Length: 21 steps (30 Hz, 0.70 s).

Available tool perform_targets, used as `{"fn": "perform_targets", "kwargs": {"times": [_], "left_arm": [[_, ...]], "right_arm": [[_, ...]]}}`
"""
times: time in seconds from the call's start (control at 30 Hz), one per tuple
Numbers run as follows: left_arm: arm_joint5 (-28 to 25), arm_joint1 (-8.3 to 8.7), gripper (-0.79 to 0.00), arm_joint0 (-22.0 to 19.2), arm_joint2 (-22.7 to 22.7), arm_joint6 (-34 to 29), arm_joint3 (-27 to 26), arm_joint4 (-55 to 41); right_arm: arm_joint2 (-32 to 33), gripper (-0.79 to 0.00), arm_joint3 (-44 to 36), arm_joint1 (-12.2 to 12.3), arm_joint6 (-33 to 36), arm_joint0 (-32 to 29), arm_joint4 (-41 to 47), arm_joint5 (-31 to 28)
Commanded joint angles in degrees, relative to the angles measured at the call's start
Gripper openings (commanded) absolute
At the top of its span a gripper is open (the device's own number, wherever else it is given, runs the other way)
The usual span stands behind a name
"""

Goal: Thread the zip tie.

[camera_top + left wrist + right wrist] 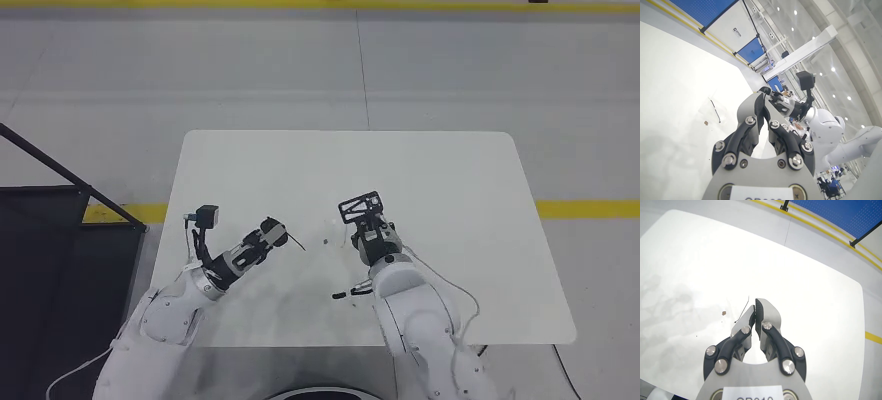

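The thin black zip tie (743, 311) lies flat on the white table (450, 180), just beside the right claw (755, 307), whose fingers are pressed together on nothing. The left claw (762, 106), near the tie, is likewise closed and empty. A brown speck (723, 313) sits close by.

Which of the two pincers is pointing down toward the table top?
The right pincer: straight beyond its shut tips lies the table. The left pincer aims roughly level instead, past the table's edge.
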Motion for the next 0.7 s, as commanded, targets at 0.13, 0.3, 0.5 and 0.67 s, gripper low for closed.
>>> {"fn": "perform_targets", "kwargs": {"times": [0.13,0.3,0.5,0.67], "left_arm": [[-1.3,0.51,-0.785,-2.6,1.2,-6.8,0.8,1.5],[-1.5,0.74,-0.785,-4.4,2.7,-10.2,1.0,2.0],[-1.5,0.74,-0.785,-4.4,2.7,-10.2,1.0,2.0],[-1.4,0.73,-0.785,-4.3,2.8,-10.0,0.9,2.0]], "right_arm": [[5.1,-0.785,-6.2,1.1,-10.3,-7.3,2.2,-5.9],[6.6,-0.785,-7.8,1.5,-12.9,-9.7,3.5,-8.2],[6.6,-0.785,-7.8,1.5,-12.9,-9.7,3.5,-8.2],[6.6,-0.785,-7.8,1.5,-12.9,-9.7,3.5,-8.2]]}}
